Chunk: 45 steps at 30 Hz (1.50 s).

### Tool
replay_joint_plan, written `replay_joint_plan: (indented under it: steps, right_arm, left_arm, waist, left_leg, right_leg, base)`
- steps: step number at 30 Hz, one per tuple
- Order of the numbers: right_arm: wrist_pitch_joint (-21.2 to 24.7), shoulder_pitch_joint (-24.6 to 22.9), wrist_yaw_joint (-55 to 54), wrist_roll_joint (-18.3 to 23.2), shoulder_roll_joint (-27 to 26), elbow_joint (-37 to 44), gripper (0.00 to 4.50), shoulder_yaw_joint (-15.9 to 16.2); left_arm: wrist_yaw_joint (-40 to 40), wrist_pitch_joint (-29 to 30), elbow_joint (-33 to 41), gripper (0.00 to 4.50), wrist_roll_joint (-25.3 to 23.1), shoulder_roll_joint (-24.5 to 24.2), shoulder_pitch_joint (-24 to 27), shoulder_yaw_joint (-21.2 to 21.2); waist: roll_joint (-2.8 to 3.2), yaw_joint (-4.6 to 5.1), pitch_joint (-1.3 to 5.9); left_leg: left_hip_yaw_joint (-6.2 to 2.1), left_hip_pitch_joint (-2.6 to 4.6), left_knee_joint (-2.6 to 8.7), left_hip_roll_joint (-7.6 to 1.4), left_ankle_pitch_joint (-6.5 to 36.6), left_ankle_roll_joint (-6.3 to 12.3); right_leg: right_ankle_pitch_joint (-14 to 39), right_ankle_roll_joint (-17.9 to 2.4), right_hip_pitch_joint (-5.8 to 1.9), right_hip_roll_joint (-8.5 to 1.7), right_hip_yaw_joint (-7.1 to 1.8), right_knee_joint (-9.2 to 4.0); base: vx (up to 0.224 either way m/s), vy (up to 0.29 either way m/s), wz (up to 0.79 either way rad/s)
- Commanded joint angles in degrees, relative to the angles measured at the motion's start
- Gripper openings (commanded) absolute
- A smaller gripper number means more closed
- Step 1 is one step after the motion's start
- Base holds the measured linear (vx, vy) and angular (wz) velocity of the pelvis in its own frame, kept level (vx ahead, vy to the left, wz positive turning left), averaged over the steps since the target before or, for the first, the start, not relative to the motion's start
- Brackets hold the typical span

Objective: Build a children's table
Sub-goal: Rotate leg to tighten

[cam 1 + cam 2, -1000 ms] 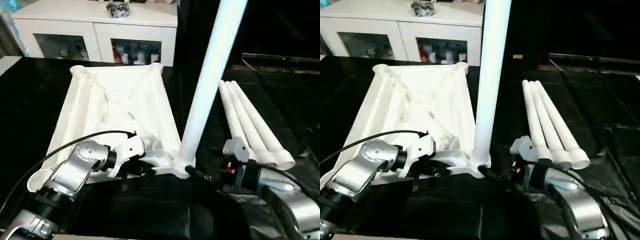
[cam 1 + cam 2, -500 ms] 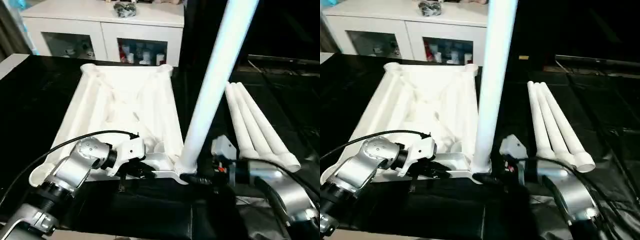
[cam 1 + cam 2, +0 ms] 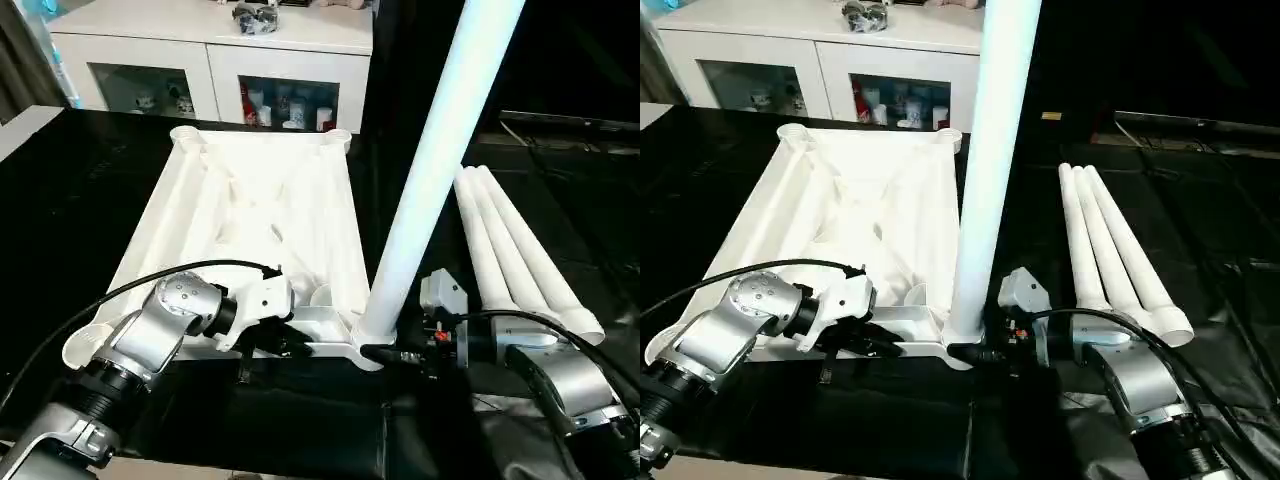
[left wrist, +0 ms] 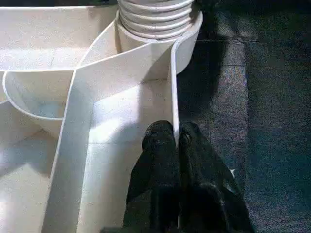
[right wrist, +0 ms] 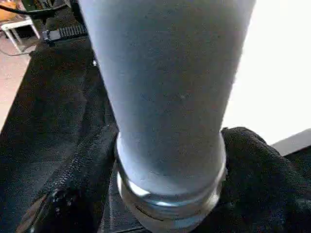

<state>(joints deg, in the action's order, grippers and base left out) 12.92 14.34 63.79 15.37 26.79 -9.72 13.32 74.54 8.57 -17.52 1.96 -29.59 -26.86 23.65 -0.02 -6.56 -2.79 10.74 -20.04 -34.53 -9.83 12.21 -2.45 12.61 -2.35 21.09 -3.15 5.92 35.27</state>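
- Left eye view: the table top [image 3: 250, 230] lies upside down in the centre-left of the frame on a black surface [image 3: 60, 190], ribbed underside up. One leg [image 3: 430, 180] stands upright in the socket at its lower right corner, rising out of the top edge. Three loose legs [image 3: 520, 260] lie side by side at centre right. A white cabinet [image 3: 210, 50] fills the upper left. The left gripper [image 3: 290, 345] sits at the top's near edge, lower centre; the right gripper [image 3: 385, 353] is at the standing leg's base.
- Left wrist view: the left gripper's fingers [image 4: 160, 145] are pinched shut on the thin rim wall of the table top.
- Right wrist view: the right gripper's fingers [image 5: 248, 160] flank the leg's base on both sides; whether they press on it, I cannot tell.
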Motion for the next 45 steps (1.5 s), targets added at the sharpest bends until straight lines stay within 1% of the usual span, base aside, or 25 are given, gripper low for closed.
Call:
replay_joint_plan:
  steps: [1, 3, 6, 14, 17, 19, 23, 24, 25, 26, 27, 28, 29, 30, 31, 32, 33, 34, 35, 37, 39, 40, 41, 42, 45]
  right_arm:
    - [-0.80, 0.44, 0.74, 0.48, -0.20, 0.20, 3.23, 0.24]
    - [-0.72, 0.28, 0.98, 0.56, -0.31, 0.29, 3.15, 0.29]
    - [-0.68, 0.15, 1.17, 0.55, -0.34, 0.34, 2.82, 0.32]
    - [-0.78, -0.44, 1.28, 0.10, -0.65, -0.03, 2.72, 0.40]
    - [0.20, -1.26, -2.29, -0.06, -2.24, -0.18, 2.72, -0.52]
    - [0.20, -1.48, -4.87, -0.92, -3.10, -0.67, 2.72, -0.88]
    - [-0.05, -1.58, -6.04, -1.53, -3.57, -0.93, 2.72, -1.09]
    - [1.36, -1.03, -11.97, -2.80, -6.16, -2.79, 2.72, -2.22]
    - [2.49, -0.61, -16.30, -3.67, -8.06, -4.14, 2.72, -3.04]
    - [2.81, -0.46, -17.30, -3.75, -8.59, -4.43, 2.72, -3.26]
    - [4.43, 0.42, -22.50, -4.07, -11.42, -6.01, 2.72, -4.45]
    - [5.31, 1.07, -25.57, -4.11, -13.26, -7.02, 2.72, -5.16]
    - [6.13, 2.25, -29.93, -4.01, -16.07, -8.71, 2.72, -6.21]
    - [6.36, 2.80, -31.84, -4.01, -17.22, -9.51, 2.72, -6.64]
    - [6.40, 3.60, -34.05, -4.08, -18.60, -10.66, 2.72, -7.09]
    - [6.19, 4.62, -36.67, -4.39, -20.19, -12.13, 2.72, -7.43]
    - [6.06, 4.93, -37.38, -4.53, -20.62, -12.57, 2.72, -7.47]
    - [5.69, 5.97, -39.44, -5.01, -21.89, -14.03, 2.72, -7.54]
    - [5.48, 6.46, -40.31, -5.49, -22.51, -14.70, 2.72, -7.61]
    - [3.58, 7.94, -42.61, -7.08, -24.10, -16.64, 2.72, -7.80]
    - [3.39, 8.26, -41.62, -6.04, -24.81, -16.83, 2.72, -8.52]
    - [3.58, 8.41, -41.02, -5.97, -24.88, -16.68, 3.07, -8.48]
    - [3.58, 8.41, -41.02, -5.97, -24.88, -16.68, 3.28, -8.48]
    - [3.62, 8.44, -41.04, -6.13, -24.85, -16.64, 3.28, -8.41]
    - [3.63, 8.21, -40.95, -5.06, -24.88, -16.43, 3.60, -9.21]
  left_arm:
    - [2.14, -0.85, 0.09, 0.00, -0.88, 0.34, -0.55, 2.20]
    - [2.13, -0.87, -0.02, 0.00, -0.89, 0.42, -0.58, 2.17]
    - [2.10, -0.98, -0.26, 0.00, -0.93, 0.49, -0.65, 2.16]
    - [1.50, -0.72, -0.74, 0.00, -1.24, 0.74, -0.70, 1.99]
    - [-1.50, 1.48, -1.43, 0.00, -1.31, 1.74, -0.84, 0.76]
    - [-3.80, 3.19, -1.71, 0.00, -0.74, 2.90, -1.09, -0.54]
    - [-4.80, 3.98, -1.81, 0.00, -0.56, 3.52, -1.21, -1.22]
    - [-8.51, 7.18, -1.40, 0.00, 0.51, 5.83, -1.69, -3.33]
    - [-11.17, 9.51, -1.08, 0.00, 1.26, 7.49, -2.02, -4.84]
    - [-11.76, 10.10, -0.93, 0.00, 1.44, 7.88, -2.07, -5.14]
    - [-14.82, 13.07, 0.00, 0.00, 2.30, 9.88, -2.29, -6.64]
    - [-16.59, 14.75, 0.79, 0.00, 2.72, 11.05, -2.33, -7.36]
    - [-19.29, 17.40, 2.20, 0.00, 3.27, 12.92, -2.31, -8.31]
    - [-20.43, 18.62, 2.81, 0.00, 3.55, 13.76, -2.31, -8.71]
    - [-21.78, 19.62, 3.56, 0.00, 3.42, 14.73, -2.28, -8.86]
    - [-23.45, 20.86, 4.47, 0.00, 3.22, 15.99, -2.26, -8.99]
    - [-23.93, 21.19, 4.74, 0.00, 3.12, 16.36, -2.25, -9.00]
    - [-25.72, 21.68, 5.29, 0.00, 2.45, 17.53, -2.35, -8.97]
    - [-26.78, 21.91, 5.45, 0.00, 1.84, 18.18, -2.45, -9.02]
    - [-28.87, 22.36, 5.59, 0.00, 0.94, 19.78, -2.86, -9.16]
    - [-28.79, 21.69, 5.71, 0.00, 0.13, 19.68, -2.98, -8.42]
    - [-28.56, 20.99, 5.82, 0.00, -0.68, 19.05, -2.80, -7.29]
    - [-28.56, 20.99, 5.82, 0.00, -0.68, 19.05, -2.80, -7.29]
    - [-28.52, 20.84, 5.77, 0.00, -0.87, 18.82, -2.73, -7.00]
    - [-28.44, 20.53, 5.84, 0.00, -1.64, 17.49, -2.26, -5.84]
  waist:
    - [0.19, 0.23, 3.48]
    - [0.21, 0.16, 3.49]
    - [0.18, 0.16, 3.47]
    - [0.17, 0.18, 3.49]
    - [0.34, 0.21, 3.40]
    - [0.31, 0.39, 3.14]
    - [0.27, 0.50, 3.05]
    - [0.38, 0.53, 3.08]
    - [0.46, 0.84, 3.03]
    - [0.42, 0.92, 3.09]
    - [0.18, 1.22, 3.14]
    - [0.16, 1.79, 3.03]
    - [0.16, 2.02, 2.95]
    - [0.03, 2.20, 3.09]
    - [-0.11, 2.30, 3.10]
    - [-0.07, 2.47, 3.19]
    - [0.10, 2.46, 3.21]
    - [0.07, 2.72, 3.40]
    - [0.20, 2.80, 3.47]
    - [0.19, 2.97, 3.63]
    - [0.19, 2.84, 3.78]
    - [0.22, 2.87, 3.70]
    - [0.21, 2.89, 3.67]
    - [0.30, 2.86, 3.57]
    - [0.33, 2.80, 3.45]
  left_leg:
    - [-2.01, 0.27, 3.88, -4.66, 4.61, 3.44]
    - [-1.98, 0.32, 3.86, -4.64, 4.64, 3.36]
    - [-2.01, 0.25, 3.89, -4.61, 4.78, 3.27]
    - [-2.01, 0.25, 3.90, -4.63, 4.81, 3.19]
    - [-2.01, 0.29, 3.94, -4.61, 5.32, 3.02]
    - [-2.06, 0.46, 4.18, -4.64, 7.30, 2.07]
    - [-2.13, 0.48, 4.23, -4.49, 8.59, 1.64]
    - [-2.13, 0.48, 4.20, -4.47, 8.38, 1.60]
    - [-2.09, 0.69, 4.30, -4.67, 8.63, 0.87]
    - [-2.12, 0.76, 4.25, -4.62, 8.79, 0.59]
    - [-2.30, 0.45, 4.42, -4.53, 8.41, 0.02]
    - [-2.43, 0.14, 4.50, -4.43, 8.51, -0.09]
    - [-2.44, 0.04, 4.53, -4.33, 8.96, -0.09]
    - [-2.41, 0.04, 4.34, -4.20, 8.33, 0.10]
    - [-2.20, 0.10, 4.16, -3.96, 7.49, 0.65]
    - [-2.14, 0.07, 4.15, -4.10, 6.94, 0.61]
    - [-2.18, 0.09, 4.16, -4.06, 6.29, 0.91]
    - [-2.21, -0.33, 4.10, -3.99, 4.45, 1.36]
    - [-2.10, -0.15, 4.00, -4.11, 3.31, 1.90]
    - [-2.04, -0.25, 3.86, -4.05, 2.08, 2.61]
    - [-2.03, -0.30, 3.74, -4.01, 0.93, 3.51]
    - [-2.05, -0.29, 3.87, -4.16, 1.18, 3.90]
    - [-2.03, -0.29, 3.85, -4.12, 1.40, 4.05]
    - [-1.98, -0.22, 3.88, -4.10, 2.37, 4.02]
    - [-1.95, -0.06, 3.99, -4.15, 4.19, 3.37]
  right_leg:
    - [4.66, -11.47, -2.53, -6.76, -4.40, -3.85]
    - [4.76, -11.46, -2.51, -6.74, -4.42, -3.86]
    - [5.16, -11.23, -2.58, -6.79, -4.41, -3.92]
    - [5.12, -11.27, -2.59, -6.80, -4.44, -3.90]
    - [5.93, -11.12, -2.52, -6.82, -4.44, -4.09]
    - [9.88, -10.62, -2.42, -6.86, -4.36, -4.57]
    - [14.24, -9.17, -2.42, -6.91, -4.40, -5.19]
    - [14.22, -9.02, -2.36, -6.93, -4.42, -5.21]
    - [14.18, -9.68, -1.99, -6.85, -4.38, -5.09]
    - [14.23, -9.96, -1.95, -6.95, -4.38, -5.18]
    - [14.04, -10.18, -2.30, -6.97, -4.33, -4.91]
    - [14.85, -10.04, -2.38, -7.00, -4.14, -5.04]
    - [16.05, -9.65, -2.42, -6.97, -4.08, -5.17]
    - [16.55, -9.22, -2.45, -7.08, -4.17, -5.26]
    - [16.33, -8.84, -2.29, -6.97, -4.34, -5.50]
    - [15.40, -9.15, -2.35, -7.02, -4.43, -5.18]
    - [14.65, -9.39, -2.23, -6.98, -4.40, -5.23]
    - [11.67, -9.49, -2.62, -6.74, -4.32, -4.82]
    - [8.49, -10.08, -2.30, -6.58, -4.41, -4.55]
    - [4.63, -11.19, -2.52, -6.63, -4.42, -4.12]
    - [1.44, -11.72, -2.63, -6.63, -4.49, -3.74]
    - [0.68, -11.98, -2.59, -6.55, -4.45, -3.65]
    - [0.58, -11.94, -2.56, -6.51, -4.43, -3.69]
    - [1.50, -11.89, -2.53, -6.60, -4.44, -3.87]
    - [4.26, -11.77, -2.42, -6.65, -4.51, -4.23]
  base:
    - [0.000, 0.000, 0.00]
    - [0.000, 0.000, 0.00]
    - [0.000, 0.000, 0.00]
    - [0.000, 0.000, 0.00]
    - [0.000, 0.000, 0.00]
    - [0.000, 0.000, 0.00]
    - [0.000, 0.000, 0.00]
    - [0.000, 0.000, 0.00]
    - [0.000, 0.000, 0.00]
    - [0.000, 0.000, 0.00]
    - [0.000, 0.000, 0.00]
    - [0.000, 0.000, 0.00]
    - [0.000, 0.000, 0.00]
    - [0.000, 0.000, 0.00]
    - [0.000, 0.000, 0.00]
    - [0.000, 0.000, 0.00]
    - [0.000, 0.000, 0.00]
    - [0.000, 0.000, 0.00]
    - [0.000, 0.000, 0.00]
    - [0.000, 0.000, 0.00]
    - [0.000, 0.000, 0.00]
    - [0.000, 0.000, 0.00]
    - [0.000, 0.000, 0.00]
    - [0.000, 0.000, 0.00]
    - [0.000, 0.000, 0.00]
